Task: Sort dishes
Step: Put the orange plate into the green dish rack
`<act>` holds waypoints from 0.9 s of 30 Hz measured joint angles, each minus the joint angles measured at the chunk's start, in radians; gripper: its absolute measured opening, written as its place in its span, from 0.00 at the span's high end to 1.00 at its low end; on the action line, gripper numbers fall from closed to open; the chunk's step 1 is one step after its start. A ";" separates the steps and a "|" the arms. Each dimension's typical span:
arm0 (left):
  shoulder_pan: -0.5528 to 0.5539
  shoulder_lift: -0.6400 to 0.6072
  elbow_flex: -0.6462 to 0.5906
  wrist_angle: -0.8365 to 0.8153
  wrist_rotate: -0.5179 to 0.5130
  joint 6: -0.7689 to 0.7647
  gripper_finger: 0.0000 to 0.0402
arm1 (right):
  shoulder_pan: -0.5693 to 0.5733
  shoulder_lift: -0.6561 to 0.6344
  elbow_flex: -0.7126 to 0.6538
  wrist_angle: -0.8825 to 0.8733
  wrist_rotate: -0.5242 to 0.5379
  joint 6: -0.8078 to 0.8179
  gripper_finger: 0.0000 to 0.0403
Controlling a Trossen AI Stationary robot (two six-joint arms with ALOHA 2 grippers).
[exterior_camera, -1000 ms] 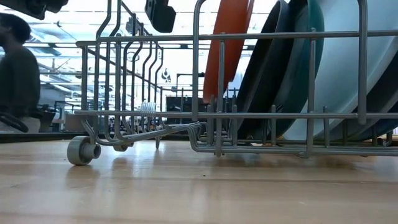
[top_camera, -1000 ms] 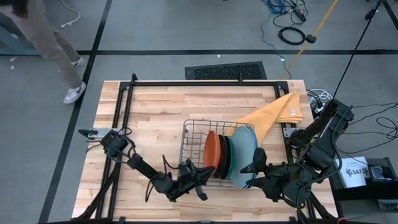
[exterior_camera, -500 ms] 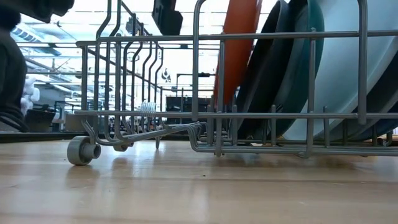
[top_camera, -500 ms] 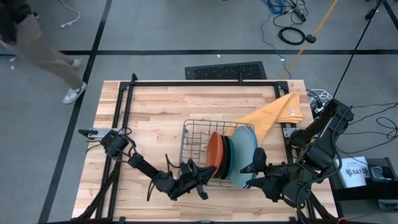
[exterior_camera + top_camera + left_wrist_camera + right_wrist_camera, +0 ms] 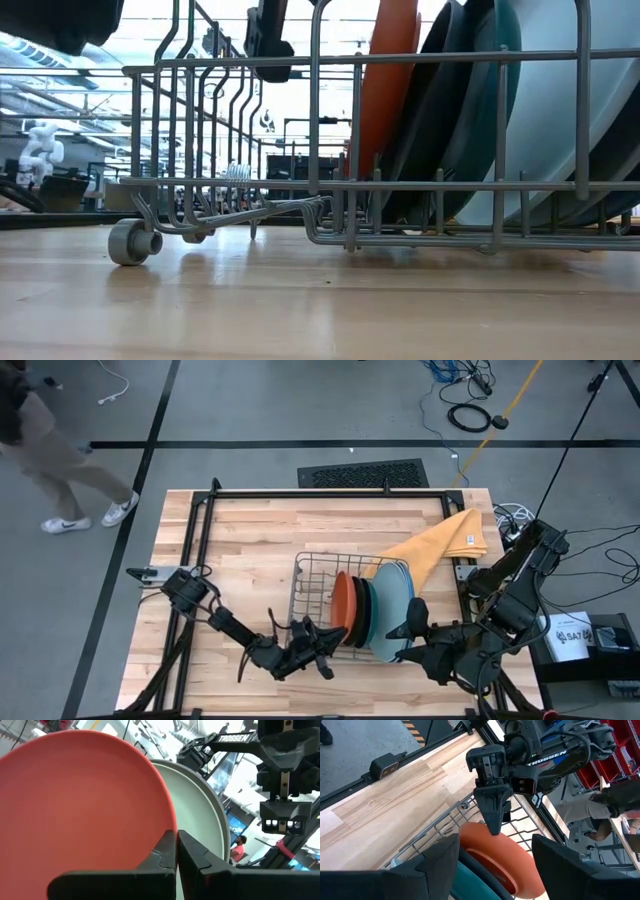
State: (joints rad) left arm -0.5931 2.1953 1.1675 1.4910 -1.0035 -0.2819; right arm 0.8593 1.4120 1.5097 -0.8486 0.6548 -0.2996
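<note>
Left gripper (image 5: 333, 647) near the front edge of the worktop (image 5: 250, 540), at the front-left side of the rack (image 5: 312, 575); fingers (image 5: 167, 851) pressed narrow on the rim of the orange-red plate (image 5: 343, 607), holding it. In the right wrist view, same gripper (image 5: 493, 815) pointing down onto the top edge of the orange-red plate (image 5: 502, 857), pinching it.

Orange-red plate standing on edge in the rack, leftmost of the row. In the low view, orange-red plate (image 5: 385, 75) upright between the wires, just beside the black plate (image 5: 430, 100), then the dark teal plate (image 5: 498, 60), then a pale blue plate (image 5: 560, 110) behind the rack wire (image 5: 352, 120). From above, dark teal plate (image 5: 370, 612) and pale blue plate (image 5: 393, 605) packed close together toward the right side of the rack; bright blue plate (image 5: 408, 622) showing only as a thin rim behind them. Grey plate not clearly told apart.

Right gripper (image 5: 407, 628) at the front-right corner area, just beside the large plates at the rack's right side; fingers (image 5: 440, 865) spread wide, holding nothing.

Yellow-orange cloth (image 5: 440, 545) lying toward the back-right corner, touching the rack. Person (image 5: 45, 440) on the floor beyond the back-left corner.
</note>
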 joint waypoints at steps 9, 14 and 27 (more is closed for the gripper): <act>0.003 0.027 0.001 0.004 -0.014 -0.023 1.00 | 0.000 0.000 0.000 0.003 0.000 0.000 0.39; 0.003 0.032 -0.002 0.074 -0.003 0.073 1.00 | 0.000 0.000 0.000 0.005 0.000 0.000 0.39; 0.004 -0.053 -0.001 0.075 0.053 0.165 1.00 | 0.000 0.000 0.000 0.008 -0.005 0.000 0.39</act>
State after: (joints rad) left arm -0.5896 2.1425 1.1664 1.5658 -0.9507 -0.1165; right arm 0.8593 1.4124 1.5097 -0.8402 0.6497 -0.2996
